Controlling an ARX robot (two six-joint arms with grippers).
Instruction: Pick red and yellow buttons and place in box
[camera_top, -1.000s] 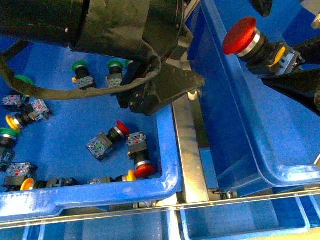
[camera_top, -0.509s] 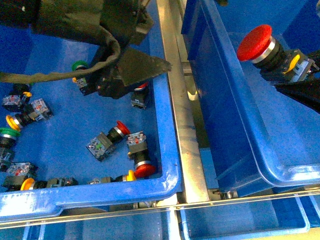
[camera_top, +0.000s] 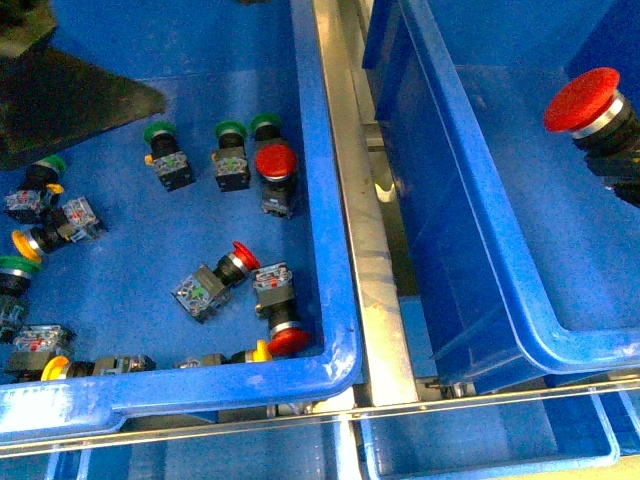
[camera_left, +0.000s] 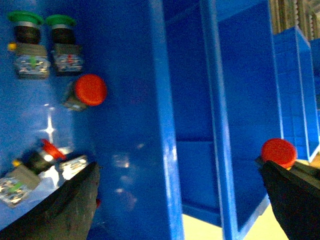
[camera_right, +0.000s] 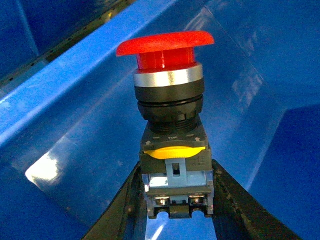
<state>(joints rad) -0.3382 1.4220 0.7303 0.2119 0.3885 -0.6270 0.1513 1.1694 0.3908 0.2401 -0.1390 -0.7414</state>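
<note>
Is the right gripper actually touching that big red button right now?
Touching. The right wrist view shows the right gripper with both fingers pressed against the contact block of the red button, held above the box.

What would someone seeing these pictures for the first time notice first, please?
Most striking is the big red mushroom push button clamped by its contact block in the right gripper, hanging over the deep blue box. Next comes the other blue bin on the left, strewn with red, yellow and green push buttons, one large red cap lying near its wall.
</note>
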